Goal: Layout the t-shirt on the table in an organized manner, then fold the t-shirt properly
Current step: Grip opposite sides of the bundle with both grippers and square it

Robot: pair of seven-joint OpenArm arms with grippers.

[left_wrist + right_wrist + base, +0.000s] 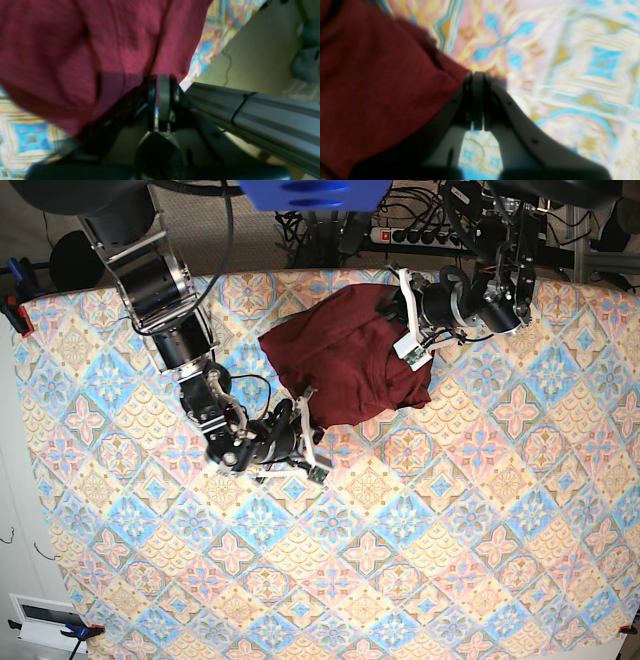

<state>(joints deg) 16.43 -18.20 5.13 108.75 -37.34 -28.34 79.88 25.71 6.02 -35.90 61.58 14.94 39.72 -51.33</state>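
Now, left wrist view: the left gripper (163,82) has its fingers pressed together on the edge of the maroon t-shirt (87,50), right by a grey rail (262,112). Right wrist view: the right gripper (478,80) is clamped on the shirt's corner over the patterned table (570,62). Base view: the t-shirt (345,360) lies crumpled at the table's (400,560) far side, between the 2 grippers.

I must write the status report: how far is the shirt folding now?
Done: nothing visible; the shirt lies bunched on the table. In hand: the left pincer and right pincer are shut on opposite edges of it. Left: spreading flat, then folding.
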